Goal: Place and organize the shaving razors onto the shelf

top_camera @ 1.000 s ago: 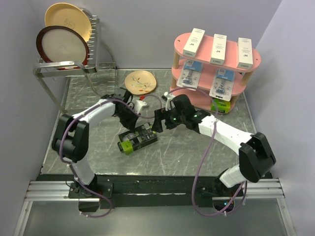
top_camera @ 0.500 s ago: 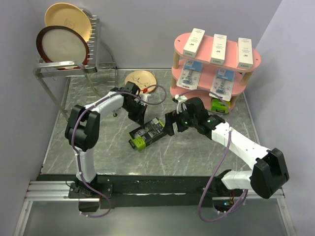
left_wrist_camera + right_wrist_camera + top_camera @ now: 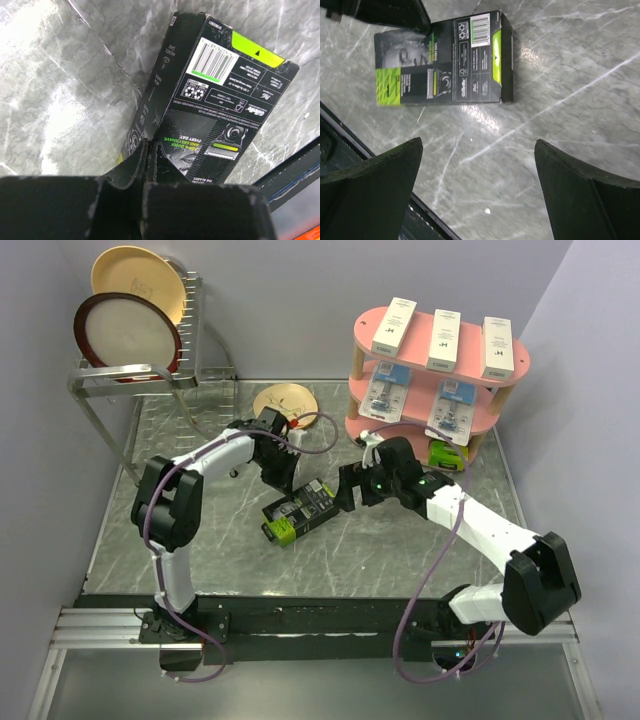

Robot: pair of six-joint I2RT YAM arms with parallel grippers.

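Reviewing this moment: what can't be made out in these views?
Top view: the green box on the lowest tier of the shelf is mostly hidden by the middle board.
Left wrist view: whether the shut left tool touches the box on the table is unclear; its fingers cover the spot.
Right wrist view: the open right tool has its fingers cut off by the bottom edge.

Left arm and right arm: white tubes, chunky black joints, purple cables looping up from the base rail.
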